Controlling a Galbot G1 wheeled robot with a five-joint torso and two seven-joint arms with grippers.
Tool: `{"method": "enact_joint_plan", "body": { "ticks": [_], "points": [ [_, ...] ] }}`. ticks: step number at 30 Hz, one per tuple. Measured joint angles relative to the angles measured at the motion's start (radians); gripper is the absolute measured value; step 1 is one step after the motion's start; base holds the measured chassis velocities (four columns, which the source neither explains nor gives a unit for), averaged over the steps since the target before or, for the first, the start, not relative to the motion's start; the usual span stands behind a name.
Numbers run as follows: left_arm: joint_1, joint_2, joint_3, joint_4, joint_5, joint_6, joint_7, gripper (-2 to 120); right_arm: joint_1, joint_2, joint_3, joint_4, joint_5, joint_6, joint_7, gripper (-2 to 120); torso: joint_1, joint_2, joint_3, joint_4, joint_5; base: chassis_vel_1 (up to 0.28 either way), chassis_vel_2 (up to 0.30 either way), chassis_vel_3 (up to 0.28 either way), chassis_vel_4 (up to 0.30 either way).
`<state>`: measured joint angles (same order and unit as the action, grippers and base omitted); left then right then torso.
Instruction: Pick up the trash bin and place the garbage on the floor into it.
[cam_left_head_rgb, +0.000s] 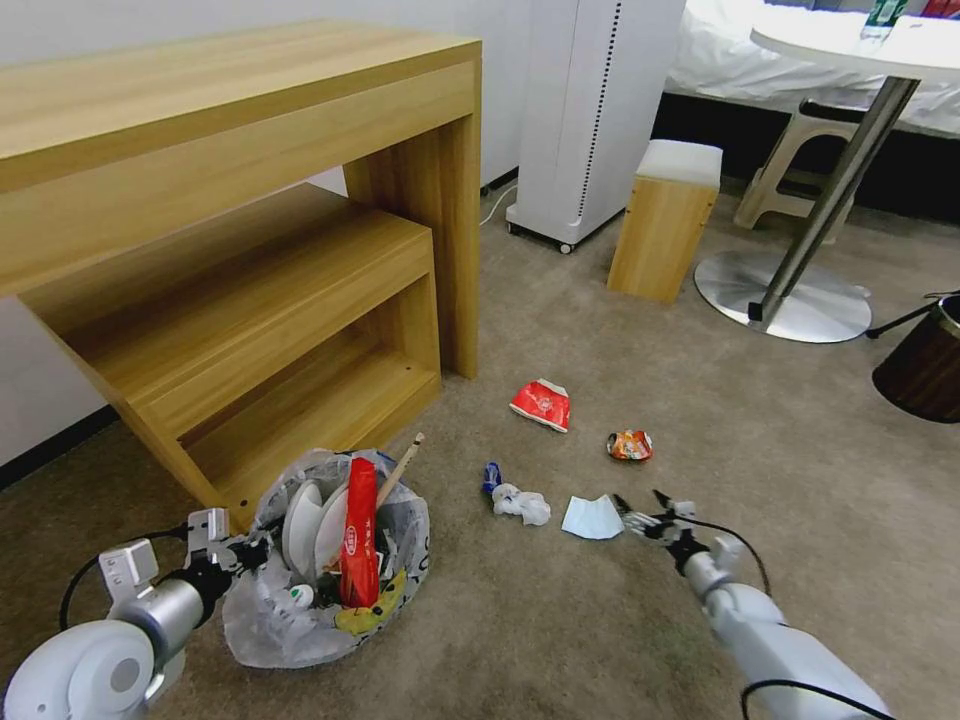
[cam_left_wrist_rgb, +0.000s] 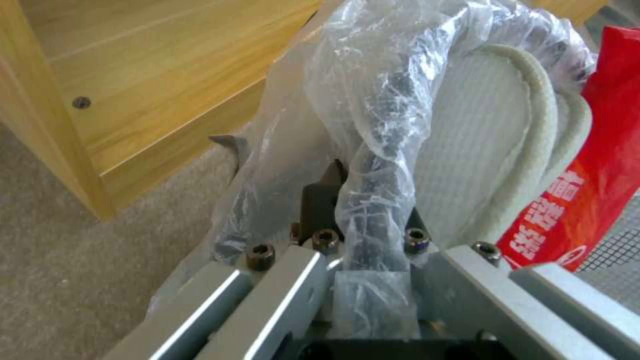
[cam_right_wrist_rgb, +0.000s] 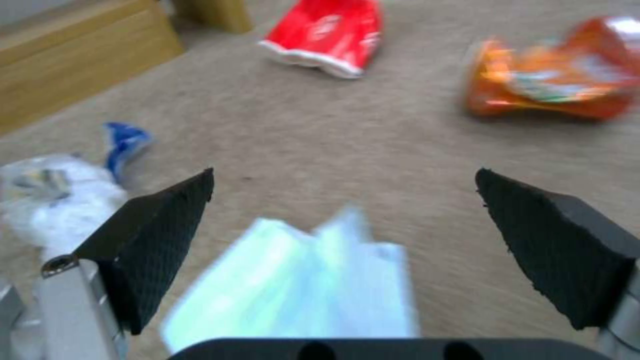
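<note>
The trash bin (cam_left_head_rgb: 300, 620), lined with a crinkly clear bag, is low at my left beside the desk. It holds two white slippers (cam_left_head_rgb: 312, 528), a long red wrapper (cam_left_head_rgb: 359, 545) and a wooden stick (cam_left_head_rgb: 402, 466). My left gripper (cam_left_head_rgb: 238, 553) is shut on the bagged rim (cam_left_wrist_rgb: 380, 165). On the floor (cam_left_head_rgb: 560, 620) lie a blue mask (cam_left_head_rgb: 592, 517), crumpled tissue (cam_left_head_rgb: 524, 505), a red wrapper (cam_left_head_rgb: 541, 404) and a crushed orange can (cam_left_head_rgb: 630, 445). My right gripper (cam_left_head_rgb: 642, 512) stands open right beside the mask (cam_right_wrist_rgb: 300, 290), its fingers (cam_right_wrist_rgb: 160, 225) above the floor.
A wooden desk with a lower shelf (cam_left_head_rgb: 240, 200) stands close behind the bin. A dark brown wood-grain bin (cam_left_head_rgb: 925, 365) sits at the far right. A wooden stool (cam_left_head_rgb: 665, 215), a white appliance (cam_left_head_rgb: 590, 110) and a round table's metal base (cam_left_head_rgb: 785, 295) stand farther back.
</note>
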<state>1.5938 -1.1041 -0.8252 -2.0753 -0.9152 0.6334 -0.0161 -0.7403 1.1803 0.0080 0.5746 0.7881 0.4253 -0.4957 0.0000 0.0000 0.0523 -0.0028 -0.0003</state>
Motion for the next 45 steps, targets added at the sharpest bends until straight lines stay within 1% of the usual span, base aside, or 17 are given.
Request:
{"method": "enact_joint_plan", "body": {
  "ticks": [2,6,19,24,26,28,30,31,34,35,36,37,39,40,41,44,45],
  "points": [
    [-0.003,0.001,0.0,0.003,-0.003,-0.001,0.0,1,0.02,0.03,-0.007,-0.034,-0.025,0.005,-0.006,100,0.0,0.0,0.0,0.0004,0.0002,0.0,0.0,0.0,0.0],
    [-0.01,0.001,0.0,0.011,-0.005,-0.003,-0.001,1,0.031,0.051,-0.008,-0.058,-0.055,0.011,-0.006,99,0.0,0.0,0.0,0.0,0.0002,0.0,0.0,0.0,0.0],
    [-0.038,0.003,0.015,0.045,-0.005,-0.009,-0.001,1,-0.036,0.045,0.028,-0.046,-0.068,0.016,-0.006,97,0.0,0.0,0.0,-0.0002,0.0002,0.0,0.0,0.0,0.0],
    [-0.044,0.002,0.02,0.052,-0.006,-0.01,-0.001,1,-0.033,0.061,0.037,-0.064,-0.083,0.019,-0.001,96,0.0,0.0,0.0,0.0001,0.0003,0.0,0.0,0.0,0.0],
    [-0.044,0.002,0.02,0.052,-0.006,-0.012,-0.001,1,-0.025,0.063,0.033,-0.067,-0.09,0.021,0.011,86,0.0,0.0,0.0,0.0004,0.0002,0.0,0.0,0.0,0.0],
    [-0.044,0.002,0.019,0.052,-0.006,-0.013,-0.001,1,-0.025,0.063,0.032,-0.067,-0.091,0.021,0.014,83,0.0,0.0,0.0,0.0003,0.0002,0.0,0.0,0.0,0.0],
    [-0.044,0.002,0.017,0.052,-0.006,-0.014,-0.001,1,-0.025,0.064,0.031,-0.067,-0.093,0.022,0.019,73,0.0,0.0,0.0,0.0,0.0004,0.0,0.0,0.0,0.0],
    [-0.044,0.002,0.017,0.052,-0.006,-0.014,-0.001,1,-0.025,0.064,0.031,-0.067,-0.093,0.022,0.019,73,0.0,0.0,0.0,0.0,0.0004,0.0,0.0,0.0,0.0],
    [-0.045,0.0,0.019,0.052,-0.006,-0.016,-0.001,1,-0.031,0.062,0.031,-0.062,-0.099,0.026,0.024,59,0.0,0.0,0.0,0.0002,0.0004,0.0,0.0,0.0,0.0],
    [-0.045,0.0,0.019,0.052,-0.006,-0.016,-0.001,1,-0.031,0.062,0.031,-0.062,-0.099,0.026,0.024,59,0.0,0.0,0.0,0.0002,0.0004,0.0,0.0,0.0,0.0],
    [-0.045,-0.001,0.02,0.052,-0.006,-0.016,-0.001,1,-0.037,0.059,0.031,-0.057,-0.1,0.027,0.024,52,0.0,0.0,0.0,0.0002,0.0004,0.0,0.0,0.0,0.0],
    [-0.045,-0.001,0.02,0.052,-0.006,-0.016,-0.001,1,-0.037,0.059,0.031,-0.057,-0.1,0.027,0.024,52,0.0,0.0,0.0,0.0002,0.0004,0.0,0.0,0.0,0.0],
    [-0.048,-0.003,0.025,0.053,-0.005,-0.017,-0.001,1,-0.056,0.045,0.032,-0.037,-0.098,0.027,0.024,41,0.0,0.0,0.0,0.0001,0.0003,0.0,0.0,0.0,0.0],
    [-0.048,-0.003,0.026,0.053,-0.004,-0.017,-0.001,1,-0.066,0.038,0.032,-0.03,-0.097,0.027,0.024,37,0.0,0.0,0.0,0.0001,0.0003,0.0,0.0,0.0,0.0],
    [-0.048,-0.003,0.026,0.053,-0.004,-0.017,-0.001,1,-0.066,0.038,0.032,-0.03,-0.097,0.027,0.024,37,0.0,0.0,0.0,0.0001,0.0003,0.0,0.0,0.0,0.0],
    [-0.051,-0.004,0.028,0.053,-0.003,-0.018,-0.001,1,-0.103,0.009,0.03,-0.007,-0.096,0.034,0.02,21,0.0,0.0,0.0,-0.0001,0.0003,0.0,0.0,0.0,0.0],
    [-0.051,-0.004,0.028,0.053,-0.003,-0.018,-0.001,1,-0.103,0.009,0.03,-0.007,-0.096,0.034,0.02,21,0.0,0.0,0.0,-0.0001,0.0003,0.0,0.0,0.0,0.0]
  ]
}}
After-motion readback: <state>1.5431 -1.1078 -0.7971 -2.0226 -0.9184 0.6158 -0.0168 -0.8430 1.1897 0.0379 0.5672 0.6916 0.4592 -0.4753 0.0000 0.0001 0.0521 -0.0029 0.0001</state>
